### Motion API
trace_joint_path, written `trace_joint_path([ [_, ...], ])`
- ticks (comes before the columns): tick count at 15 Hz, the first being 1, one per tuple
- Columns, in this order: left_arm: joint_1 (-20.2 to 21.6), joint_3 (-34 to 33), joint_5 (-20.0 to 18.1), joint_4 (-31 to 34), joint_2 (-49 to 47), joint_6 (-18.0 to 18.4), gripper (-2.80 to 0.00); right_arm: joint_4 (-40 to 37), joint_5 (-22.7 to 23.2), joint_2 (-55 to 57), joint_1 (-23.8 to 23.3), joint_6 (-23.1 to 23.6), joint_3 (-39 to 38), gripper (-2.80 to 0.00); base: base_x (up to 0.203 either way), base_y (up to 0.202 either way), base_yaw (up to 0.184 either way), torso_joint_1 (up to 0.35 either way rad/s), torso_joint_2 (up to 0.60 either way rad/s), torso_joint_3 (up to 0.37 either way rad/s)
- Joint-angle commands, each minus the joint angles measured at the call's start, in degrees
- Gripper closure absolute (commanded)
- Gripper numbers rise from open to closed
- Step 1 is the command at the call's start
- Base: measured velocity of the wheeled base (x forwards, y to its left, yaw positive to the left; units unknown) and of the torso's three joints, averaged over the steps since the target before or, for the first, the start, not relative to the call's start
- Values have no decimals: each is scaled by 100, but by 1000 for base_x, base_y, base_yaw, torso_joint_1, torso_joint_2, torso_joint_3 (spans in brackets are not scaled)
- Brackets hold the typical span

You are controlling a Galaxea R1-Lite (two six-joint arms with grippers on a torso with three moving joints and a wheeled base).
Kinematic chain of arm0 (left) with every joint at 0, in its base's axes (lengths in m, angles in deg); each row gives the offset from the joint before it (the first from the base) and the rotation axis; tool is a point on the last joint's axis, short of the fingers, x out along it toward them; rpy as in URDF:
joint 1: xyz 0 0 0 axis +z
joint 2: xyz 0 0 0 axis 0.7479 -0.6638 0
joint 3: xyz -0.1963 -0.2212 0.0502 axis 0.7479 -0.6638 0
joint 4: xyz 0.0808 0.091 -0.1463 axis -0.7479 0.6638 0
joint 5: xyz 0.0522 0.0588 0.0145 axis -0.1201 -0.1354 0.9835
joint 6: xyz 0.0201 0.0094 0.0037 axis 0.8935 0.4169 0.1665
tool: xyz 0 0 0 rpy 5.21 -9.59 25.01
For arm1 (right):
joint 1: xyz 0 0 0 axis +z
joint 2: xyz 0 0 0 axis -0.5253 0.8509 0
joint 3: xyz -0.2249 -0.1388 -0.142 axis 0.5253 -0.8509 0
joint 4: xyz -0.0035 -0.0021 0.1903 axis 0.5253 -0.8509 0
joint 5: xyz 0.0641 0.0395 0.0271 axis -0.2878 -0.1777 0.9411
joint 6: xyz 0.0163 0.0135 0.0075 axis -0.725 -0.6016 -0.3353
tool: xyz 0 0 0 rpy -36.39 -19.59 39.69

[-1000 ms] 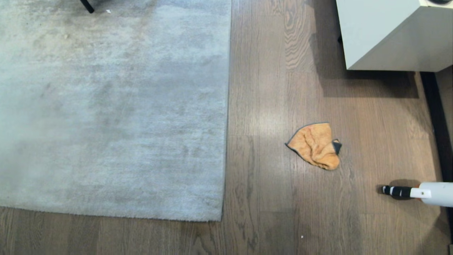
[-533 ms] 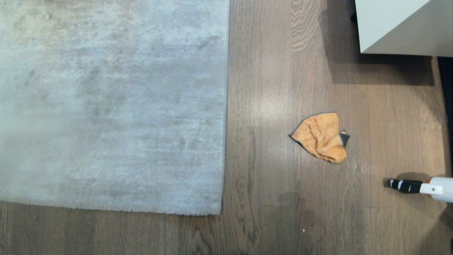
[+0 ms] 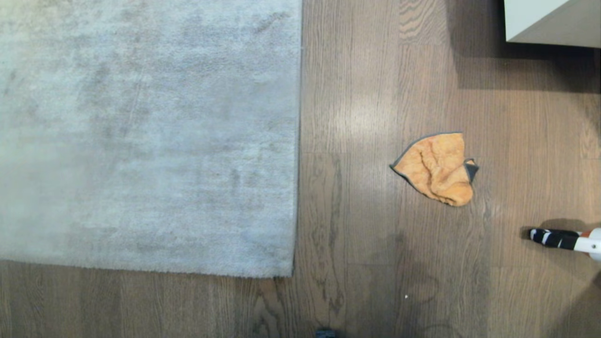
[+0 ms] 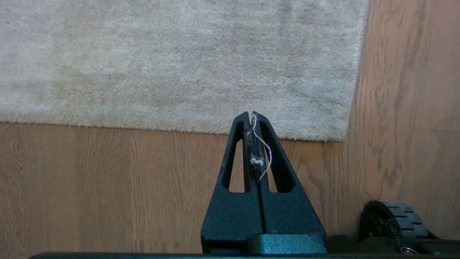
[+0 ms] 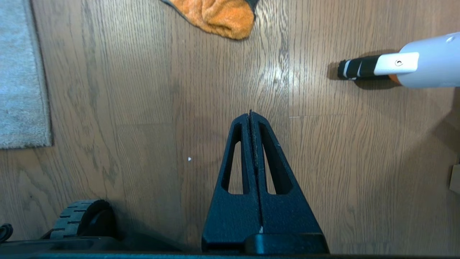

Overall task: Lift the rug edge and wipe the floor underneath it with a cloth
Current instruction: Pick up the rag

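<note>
- Rug edge — lies flat on the floor; no writing legible anywhere.
- Left gripper: jaws pressed together, holding nothing but stray white lint, poised above the rug's near corner.
- Cloth — crumpled on the planks, well apart from the rug.
- Right gripper: fully closed, empty, over bare floor.
- White tube with black-striped tip, unlabelled, at far right.

Pale grey-beige short-pile rug lies flat, filling left side; straight rug edge runs top to near corner at bottom. Brown wood-grain plank floor to right. Crumpled orange-tan terry cloth with dark trim rests on planks, well apart from rug. White tube with black-and-white striped tip at right margin. Pale cabinet corner top right.
</note>
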Motion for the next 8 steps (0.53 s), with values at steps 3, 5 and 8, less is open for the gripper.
trace_joint_path([
  [3,1,0,0,-1,2,-3,0,-3,-1,0,-2,-1,-2,0,0,0,0,3,0,-200],
  [5,4,0,0,-2,2,-3,0,-3,-1,0,-2,-1,-2,0,0,0,0,1,0,-202],
  [8,1,0,0,-2,2,-3,0,-3,-1,0,-2,-1,-2,0,0,0,0,3,1,-200],
])
